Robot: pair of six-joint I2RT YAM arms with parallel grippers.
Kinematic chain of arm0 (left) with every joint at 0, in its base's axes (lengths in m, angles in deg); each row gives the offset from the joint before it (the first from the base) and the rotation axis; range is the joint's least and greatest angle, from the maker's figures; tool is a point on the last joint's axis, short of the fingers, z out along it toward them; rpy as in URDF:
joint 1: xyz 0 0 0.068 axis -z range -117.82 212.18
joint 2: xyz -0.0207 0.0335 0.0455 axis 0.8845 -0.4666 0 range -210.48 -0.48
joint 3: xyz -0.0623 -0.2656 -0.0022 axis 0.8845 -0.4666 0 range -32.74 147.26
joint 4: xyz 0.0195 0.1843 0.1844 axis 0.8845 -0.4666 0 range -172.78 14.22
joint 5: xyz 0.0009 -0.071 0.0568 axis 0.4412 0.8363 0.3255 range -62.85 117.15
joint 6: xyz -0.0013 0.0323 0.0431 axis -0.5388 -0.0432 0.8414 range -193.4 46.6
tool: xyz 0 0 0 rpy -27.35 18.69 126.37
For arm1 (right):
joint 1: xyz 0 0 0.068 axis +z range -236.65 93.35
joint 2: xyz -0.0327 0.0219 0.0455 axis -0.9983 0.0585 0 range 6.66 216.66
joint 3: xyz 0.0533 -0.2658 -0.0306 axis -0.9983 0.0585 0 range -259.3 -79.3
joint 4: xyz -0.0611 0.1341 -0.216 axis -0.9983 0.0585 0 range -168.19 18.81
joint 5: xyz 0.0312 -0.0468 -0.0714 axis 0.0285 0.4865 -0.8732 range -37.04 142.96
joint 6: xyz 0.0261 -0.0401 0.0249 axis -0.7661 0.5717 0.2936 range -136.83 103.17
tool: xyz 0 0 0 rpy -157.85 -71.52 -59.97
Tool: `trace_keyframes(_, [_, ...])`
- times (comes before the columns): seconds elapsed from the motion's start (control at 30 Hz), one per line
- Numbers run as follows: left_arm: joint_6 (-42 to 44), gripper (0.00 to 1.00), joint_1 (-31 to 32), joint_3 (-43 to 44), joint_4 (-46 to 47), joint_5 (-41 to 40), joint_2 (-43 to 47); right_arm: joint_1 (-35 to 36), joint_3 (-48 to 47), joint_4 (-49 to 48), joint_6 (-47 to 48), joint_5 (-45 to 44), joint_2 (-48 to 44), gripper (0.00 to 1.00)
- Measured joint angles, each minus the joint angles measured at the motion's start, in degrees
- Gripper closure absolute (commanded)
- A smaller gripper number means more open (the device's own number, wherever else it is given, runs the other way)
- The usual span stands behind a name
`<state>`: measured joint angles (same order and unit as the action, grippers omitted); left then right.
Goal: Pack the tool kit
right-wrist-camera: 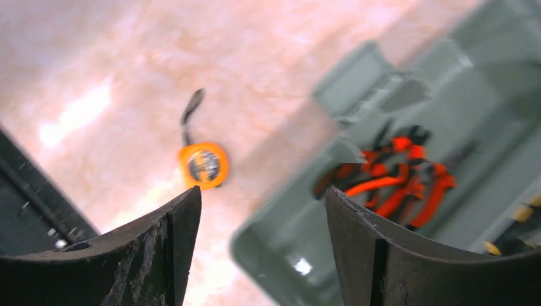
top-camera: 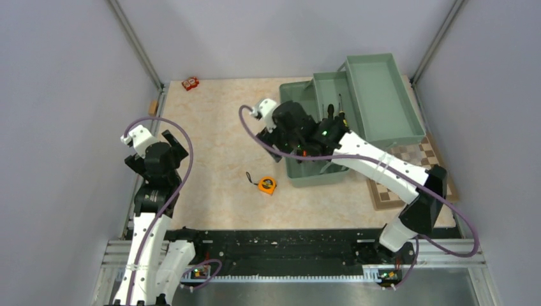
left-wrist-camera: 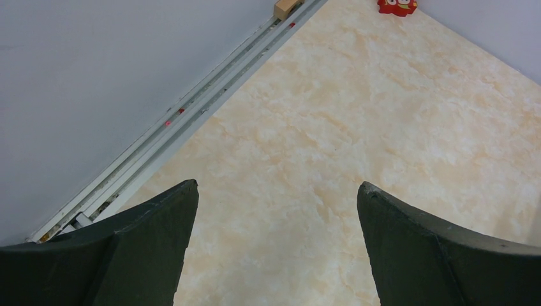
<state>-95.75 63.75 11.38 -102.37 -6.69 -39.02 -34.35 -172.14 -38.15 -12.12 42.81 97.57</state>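
The sage-green toolbox (top-camera: 311,176) stands open at the right back, with its tray (top-camera: 328,86) and lid (top-camera: 381,95) swung out to its right. My right gripper (top-camera: 296,132) hangs open and empty over the box's left part. In the right wrist view, the open right gripper (right-wrist-camera: 263,199) is above the box's corner rim (right-wrist-camera: 268,252). Orange-black pliers (right-wrist-camera: 397,180) lie inside the box, and yellow-black screwdriver handles (right-wrist-camera: 518,234) show at the right edge. The orange tape measure (top-camera: 267,185) lies on the table left of the box and shows in the right wrist view (right-wrist-camera: 203,165). My left gripper (top-camera: 168,145) is open and empty at the far left (left-wrist-camera: 277,188).
A brown-and-cream chessboard (top-camera: 418,156) lies right of the box, partly under the right arm. A small red object (top-camera: 190,83) sits at the back near the wall (left-wrist-camera: 397,6). A tan block (top-camera: 153,107) lies by the left rail (left-wrist-camera: 287,7).
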Motion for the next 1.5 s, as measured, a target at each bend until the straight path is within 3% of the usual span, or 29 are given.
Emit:
trace_keyframes(0.33, [0.0, 0.01, 0.0, 0.0, 0.0, 0.0, -0.6, 9.6, 6.4, 0.4, -2.8, 5.9, 7.5, 0.26])
trace_keyframes(0.67, [0.0, 0.01, 0.0, 0.0, 0.0, 0.2, -0.6, 10.0, 7.3, -0.2, -3.2, 4.6, 17.4, 0.17])
trace_keyframes(1.03, [0.0, 0.01, 0.0, 0.0, 0.0, 0.2, -0.6, 9.8, 7.3, -4.3, -1.7, 3.3, 25.5, 0.19])
trace_keyframes(1.2, [0.0, 0.01, 0.0, 0.0, 0.0, 0.2, -0.6, 9.1, 7.3, -6.3, -1.1, 4.3, 26.6, 0.26])
trace_keyframes(1.5, [0.0, 0.01, 0.0, 0.0, 0.0, 0.2, -0.5, 8.4, 7.3, -7.8, -1.0, 7.6, 26.9, 0.65])
